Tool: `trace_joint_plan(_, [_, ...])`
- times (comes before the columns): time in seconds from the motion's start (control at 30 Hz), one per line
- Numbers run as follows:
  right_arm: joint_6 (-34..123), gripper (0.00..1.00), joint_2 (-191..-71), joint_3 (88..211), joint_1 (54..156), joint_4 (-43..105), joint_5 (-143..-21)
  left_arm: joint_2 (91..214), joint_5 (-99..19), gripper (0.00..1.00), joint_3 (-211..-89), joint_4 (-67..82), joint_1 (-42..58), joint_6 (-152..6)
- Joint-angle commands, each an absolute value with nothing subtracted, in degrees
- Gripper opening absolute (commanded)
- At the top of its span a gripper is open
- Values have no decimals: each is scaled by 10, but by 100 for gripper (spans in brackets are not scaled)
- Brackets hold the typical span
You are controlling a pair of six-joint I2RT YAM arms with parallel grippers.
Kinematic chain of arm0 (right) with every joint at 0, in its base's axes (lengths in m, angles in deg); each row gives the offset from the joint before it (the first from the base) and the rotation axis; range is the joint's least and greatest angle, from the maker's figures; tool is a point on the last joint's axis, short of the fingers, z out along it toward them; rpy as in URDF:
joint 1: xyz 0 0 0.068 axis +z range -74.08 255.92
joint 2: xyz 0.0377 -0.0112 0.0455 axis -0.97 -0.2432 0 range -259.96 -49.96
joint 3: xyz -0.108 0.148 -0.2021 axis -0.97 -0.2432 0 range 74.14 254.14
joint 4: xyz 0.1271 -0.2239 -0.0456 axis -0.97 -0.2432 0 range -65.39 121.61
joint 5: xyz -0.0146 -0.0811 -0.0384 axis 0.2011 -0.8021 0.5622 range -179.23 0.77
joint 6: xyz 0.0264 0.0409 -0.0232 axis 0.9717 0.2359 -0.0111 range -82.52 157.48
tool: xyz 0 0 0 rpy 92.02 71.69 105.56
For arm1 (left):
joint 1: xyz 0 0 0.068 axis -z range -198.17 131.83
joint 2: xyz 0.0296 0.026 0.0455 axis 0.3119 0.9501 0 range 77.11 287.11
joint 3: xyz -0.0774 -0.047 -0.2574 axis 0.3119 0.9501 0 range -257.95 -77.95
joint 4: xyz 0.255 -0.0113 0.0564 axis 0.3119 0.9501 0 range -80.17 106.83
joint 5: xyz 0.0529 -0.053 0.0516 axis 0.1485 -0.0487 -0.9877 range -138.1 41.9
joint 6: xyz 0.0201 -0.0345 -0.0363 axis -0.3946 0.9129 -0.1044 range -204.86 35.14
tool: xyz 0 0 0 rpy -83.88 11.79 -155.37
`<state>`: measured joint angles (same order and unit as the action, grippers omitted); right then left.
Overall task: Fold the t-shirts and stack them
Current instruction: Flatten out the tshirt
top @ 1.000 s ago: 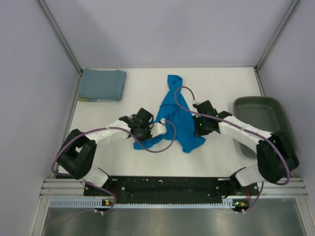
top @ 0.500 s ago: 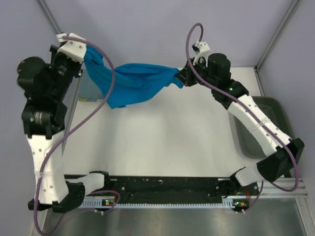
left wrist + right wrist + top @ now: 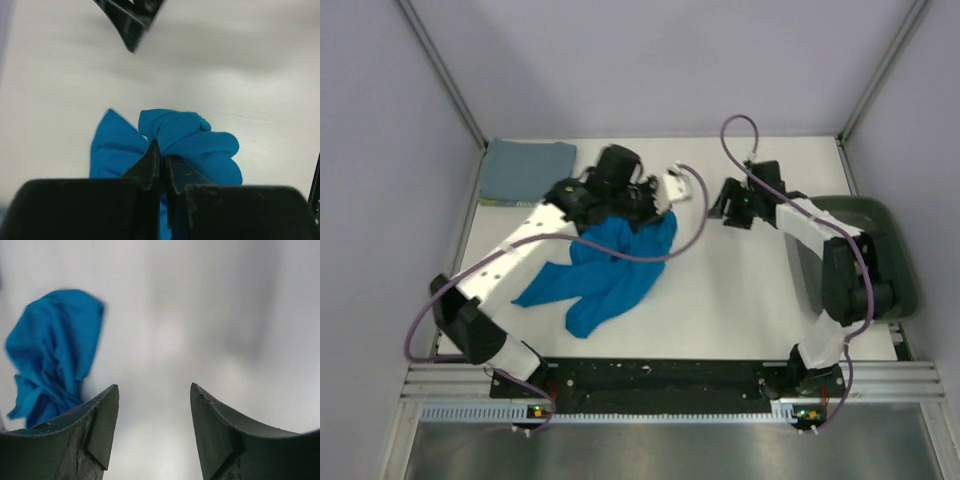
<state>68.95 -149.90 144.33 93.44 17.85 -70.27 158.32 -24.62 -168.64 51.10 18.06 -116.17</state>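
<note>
Your left hand [image 3: 161,150] is clamped on the blue shirt [image 3: 610,268], which lies crumpled on the surface [image 3: 720,300] (the grey shirt [image 3: 525,170] sits folded far left). Your right hand [image 3: 152,395] gapes wide and empty, to the right of it.

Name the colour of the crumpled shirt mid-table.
The crumpled shirt is plain bright cobalt blue; the top external view shows it best.

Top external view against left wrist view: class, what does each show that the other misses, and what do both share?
Only the top external view shows the folded grey-blue shirt and the dark green tray. Only the left wrist view shows, close up, the left gripper shut on a bunch of cloth. Both show the cobalt blue shirt, crumpled on the white table.
</note>
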Motion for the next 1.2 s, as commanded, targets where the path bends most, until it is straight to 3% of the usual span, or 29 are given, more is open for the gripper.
trace_joint_plan(0.0, [678, 61, -1315, 1348, 876, 188, -775, 1689, -262, 15, -1688, 516, 295, -1214])
trace_joint_plan(0.13, [610, 68, -1242, 1321, 876, 109, -819, 1800, -270, 65, -1786, 642, 368, -1240])
trace_joint_plan(0.17, [600, 68, -1229, 1315, 876, 91, -824, 1804, -259, 98, -1787, 654, 373, -1242])
trace_joint_plan(0.33, [592, 70, -1194, 1278, 887, 45, -829, 1691, -315, 98, -1670, 615, 364, -1256])
trace_joint_plan(0.57, [598, 71, -1218, 1220, 996, -15, -869, 1487, -379, 99, -1425, 650, 242, -1283])
trace_joint_plan(0.77, [629, 72, -1194, 1169, 1011, -29, -912, 1362, -404, 99, -1190, 628, 238, -1317])
trace_joint_plan(0.97, [633, 77, -1198, 1145, 1011, -11, -894, 1367, -438, 98, -1078, 506, 248, -1321])
trace_joint_plan(1.1, [629, 78, -1264, 1120, 999, 45, -854, 1460, -523, 98, -1048, 410, 259, -1314])
trace_joint_plan(1.17, [622, 73, -1304, 1125, 998, 59, -851, 1510, -573, 97, -1049, 359, 260, -1296])
